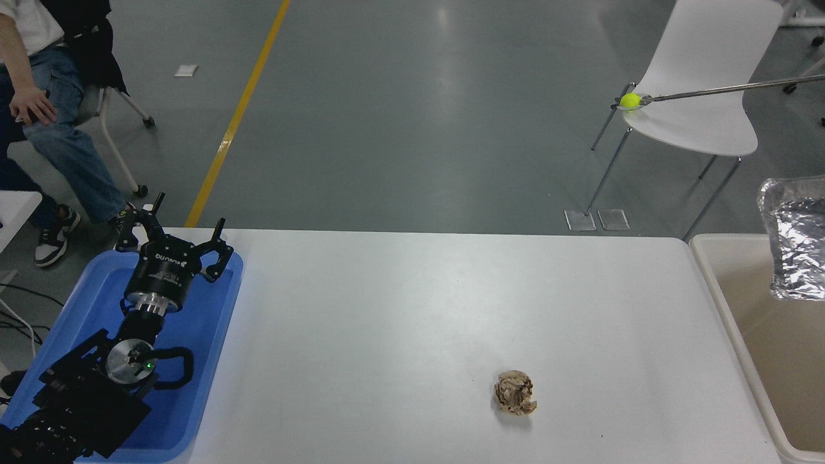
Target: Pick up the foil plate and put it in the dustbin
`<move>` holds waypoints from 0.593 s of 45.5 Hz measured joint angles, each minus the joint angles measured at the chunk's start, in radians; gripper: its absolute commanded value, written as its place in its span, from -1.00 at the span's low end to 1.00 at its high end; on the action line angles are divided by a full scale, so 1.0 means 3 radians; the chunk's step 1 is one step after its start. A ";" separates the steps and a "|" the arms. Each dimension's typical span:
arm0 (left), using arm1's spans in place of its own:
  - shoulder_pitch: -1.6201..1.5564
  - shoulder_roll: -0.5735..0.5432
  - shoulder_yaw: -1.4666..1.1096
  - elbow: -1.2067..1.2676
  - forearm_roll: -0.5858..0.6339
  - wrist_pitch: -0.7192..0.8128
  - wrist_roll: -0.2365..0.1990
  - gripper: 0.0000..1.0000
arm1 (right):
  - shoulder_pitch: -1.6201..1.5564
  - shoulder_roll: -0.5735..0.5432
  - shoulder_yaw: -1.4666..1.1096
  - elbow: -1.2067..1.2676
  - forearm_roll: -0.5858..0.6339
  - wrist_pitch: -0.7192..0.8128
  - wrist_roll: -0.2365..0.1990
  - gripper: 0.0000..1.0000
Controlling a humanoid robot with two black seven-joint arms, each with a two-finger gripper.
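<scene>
The crinkled foil plate (798, 248) hangs partly cut off at the right edge, above the beige dustbin (722, 290) (right gripper out of view), well apart from the left gripper (177, 227), fingers spread over the blue tray (213, 361).

One head view, high above my side of the table (412, 309), facing forward and down, floor and chair (702, 77) beyond, my left arm (129, 348) lower left.

Bright, even overhead light. Soft glare on the grey floor (445, 38) and white table (412, 309); sharp focus, faint shadows, foil plate (796, 248) glints.
</scene>
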 measured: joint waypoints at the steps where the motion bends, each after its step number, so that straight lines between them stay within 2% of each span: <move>1: 0.0000 0.0000 0.0000 0.0000 0.0001 0.0000 0.0000 1.00 | -0.0054 0.0011 0.0017 -0.0033 0.0027 -0.0023 -0.0013 -1.00; 8: 0.0000 0.0000 0.0000 0.0000 0.0001 0.0000 0.0000 1.00 | -0.0491 0.0156 0.0173 -0.0313 0.0218 -0.0213 -0.0155 -1.00; 13: 0.0000 0.0000 0.0000 0.0001 0.0000 0.0000 0.0000 1.00 | -0.0801 0.0295 0.0325 -0.0527 0.0337 -0.0321 -0.0308 -1.00; 27: 0.0000 0.0000 0.0000 0.0002 0.0001 0.0000 -0.0001 1.00 | -0.1163 0.0481 0.0579 -0.0706 0.0449 -0.0508 -0.0443 -1.00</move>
